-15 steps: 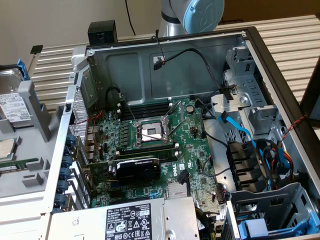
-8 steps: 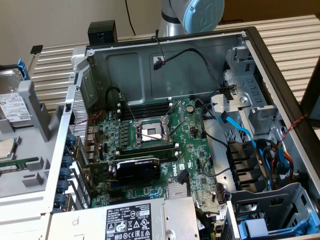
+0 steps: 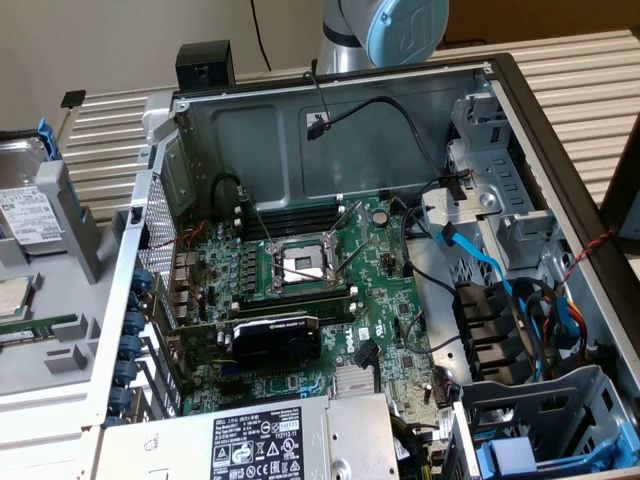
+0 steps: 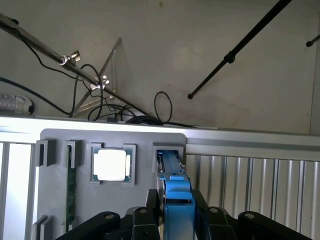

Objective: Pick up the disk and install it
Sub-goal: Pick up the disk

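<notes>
In the exterior view the disk (image 3: 24,212), silver with a white label in a blue carrier, rests in the grey parts holder (image 3: 60,350) at the far left. The wrist view shows the disk (image 4: 176,197) edge-on, its blue carrier running out of the holder's slot. My gripper (image 4: 176,216) has its black fingers (image 4: 151,207) pressed against both sides of that carrier, shut on it. The arm's blue-grey joint (image 3: 400,28) shows behind the open computer case (image 3: 540,130).
A square silver processor chip (image 4: 111,164) and a green memory stick (image 4: 71,192) sit in neighbouring holder slots. Inside the case lie the motherboard (image 3: 300,300), blue and black cables (image 3: 500,290), and a second blue drive carrier (image 3: 512,458) at the front right. Slatted tabletop (image 4: 250,195) surrounds the holder.
</notes>
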Robot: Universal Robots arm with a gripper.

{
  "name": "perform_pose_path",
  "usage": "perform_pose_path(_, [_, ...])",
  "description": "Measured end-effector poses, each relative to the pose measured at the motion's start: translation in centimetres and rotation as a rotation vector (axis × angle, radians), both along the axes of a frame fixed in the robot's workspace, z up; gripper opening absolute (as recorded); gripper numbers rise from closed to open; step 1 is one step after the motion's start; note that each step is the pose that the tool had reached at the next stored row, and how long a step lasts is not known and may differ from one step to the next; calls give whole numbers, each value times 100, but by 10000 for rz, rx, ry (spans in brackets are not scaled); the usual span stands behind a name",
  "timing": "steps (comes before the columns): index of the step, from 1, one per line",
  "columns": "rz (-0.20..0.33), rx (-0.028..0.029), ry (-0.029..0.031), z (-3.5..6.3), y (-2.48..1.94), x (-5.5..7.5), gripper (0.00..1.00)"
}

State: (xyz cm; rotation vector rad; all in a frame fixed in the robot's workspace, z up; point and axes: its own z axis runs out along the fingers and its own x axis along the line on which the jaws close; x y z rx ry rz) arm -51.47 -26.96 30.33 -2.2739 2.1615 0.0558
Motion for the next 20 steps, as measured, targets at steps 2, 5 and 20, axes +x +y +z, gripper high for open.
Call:
perform_pose_path(2, [0, 1, 7, -15, 0, 0, 38])
perform_pose_path(5, [0, 1, 32, -34, 0, 3, 38])
perform_pose_path(20, [0, 3, 111, -60, 0, 2, 38])
